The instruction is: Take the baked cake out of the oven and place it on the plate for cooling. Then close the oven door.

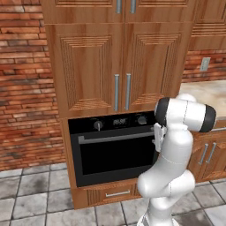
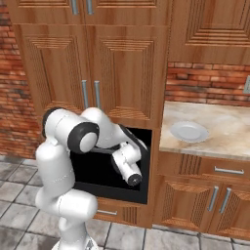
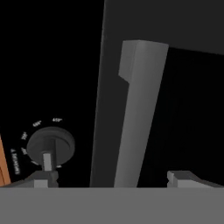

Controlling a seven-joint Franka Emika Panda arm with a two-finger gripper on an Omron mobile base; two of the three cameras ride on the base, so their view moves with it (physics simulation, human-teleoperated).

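The black oven (image 1: 115, 150) sits in the wooden cabinet wall, and its glossy oven door (image 1: 117, 161) stands upright and closed. The cake is hidden behind it. My gripper (image 3: 111, 179) is open, close in front of the door's right end. In the hand view, the silver bar handle (image 3: 139, 113) runs up between the two spread fingertips (image 3: 42, 181), with no contact visible. A round knob (image 3: 50, 145) lies to one side of the handle. The white plate (image 2: 189, 131) rests bare on the counter to the oven's right.
Tall wooden cabinet doors (image 1: 121, 66) with vertical handles rise above the oven, and a drawer (image 1: 117, 193) sits below it. The beige counter (image 2: 219, 127) tops lower cabinets on the right. A brick wall (image 1: 22, 88) stands to the left, above a tiled floor.
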